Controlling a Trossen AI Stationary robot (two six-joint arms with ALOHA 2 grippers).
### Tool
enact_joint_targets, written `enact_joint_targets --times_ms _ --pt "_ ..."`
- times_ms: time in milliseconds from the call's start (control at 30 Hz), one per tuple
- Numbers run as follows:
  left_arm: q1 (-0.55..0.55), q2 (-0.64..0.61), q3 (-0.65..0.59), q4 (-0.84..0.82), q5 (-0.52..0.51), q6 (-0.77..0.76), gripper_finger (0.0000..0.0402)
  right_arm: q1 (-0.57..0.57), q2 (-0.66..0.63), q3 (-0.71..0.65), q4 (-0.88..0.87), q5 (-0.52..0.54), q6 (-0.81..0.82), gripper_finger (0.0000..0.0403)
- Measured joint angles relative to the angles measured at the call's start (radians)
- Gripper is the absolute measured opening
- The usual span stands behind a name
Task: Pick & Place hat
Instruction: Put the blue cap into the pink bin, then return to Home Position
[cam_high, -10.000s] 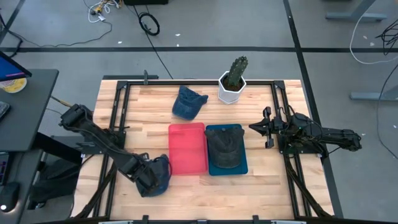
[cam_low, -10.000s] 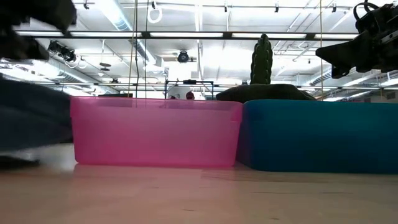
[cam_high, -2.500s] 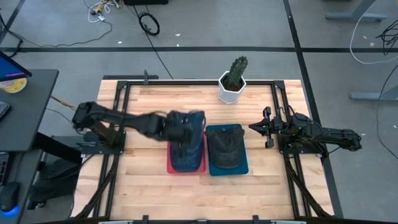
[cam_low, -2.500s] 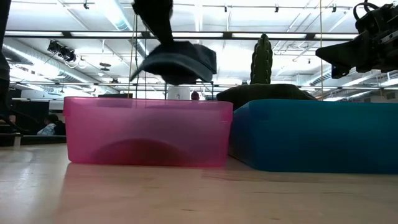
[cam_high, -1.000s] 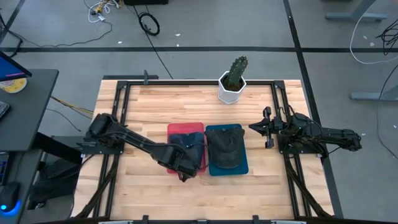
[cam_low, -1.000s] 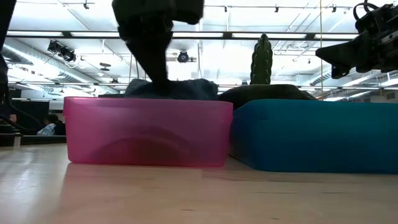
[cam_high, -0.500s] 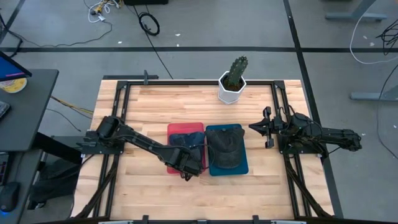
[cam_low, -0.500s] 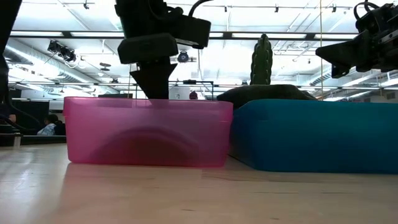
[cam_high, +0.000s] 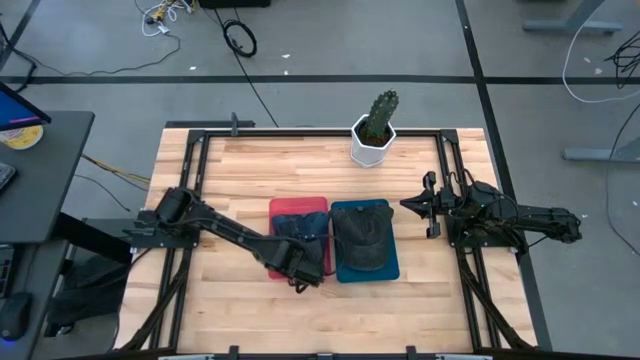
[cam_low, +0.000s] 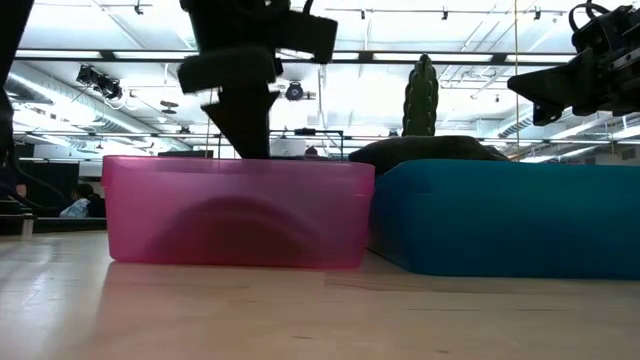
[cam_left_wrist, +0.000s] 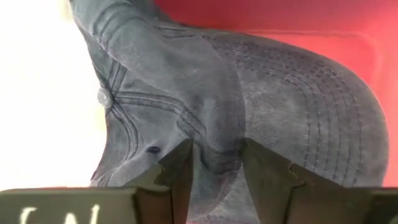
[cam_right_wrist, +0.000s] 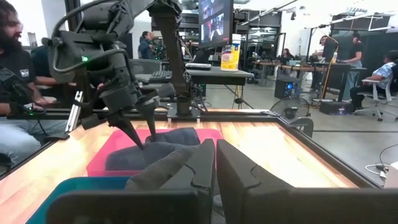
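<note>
Take the pink translucent plastic bin (cam_high: 299, 232) at the middle of the wooden tabletop (cam_high: 230, 180) as your landmark. Your left hand (cam_high: 303, 262) hangs over the near end of that bin, its fingers (cam_left_wrist: 179, 171) parted on either side of a fold of the blue denim cap (cam_left_wrist: 249, 118). Whether they still touch the cloth cannot be told. The cap lies inside the pink bin, filling most of it, and in the low view it shows as a dark mound behind the bin's wall. Touching the pink bin on its right stands a teal plastic bin (cam_high: 364, 240) with a dark grey cap (cam_high: 362, 238) in it. Behind that, a cactus in a white pot (cam_high: 375, 128) stands apart. Your right hand (cam_high: 418, 205) waits just right of the teal bin, fingers pressed together, empty.
</note>
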Motion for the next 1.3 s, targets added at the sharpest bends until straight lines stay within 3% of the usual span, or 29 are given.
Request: enact_joint_targets --times_ms 233,633,1300 --pt "-0.007 0.001 0.084 -0.025 -0.001 0.143 0.0143 0.000 0.000 0.000 0.000 0.000 0.000 0.0020" --pt "0.013 -0.008 0.093 0.046 0.000 0.153 0.0142 0.000 0.000 0.000 0.000 0.000 0.000 0.0020" --pt "-0.052 -0.162 0.090 0.105 -0.014 0.241 0.0142 0.000 0.000 0.000 0.000 0.000 0.000 0.0020"
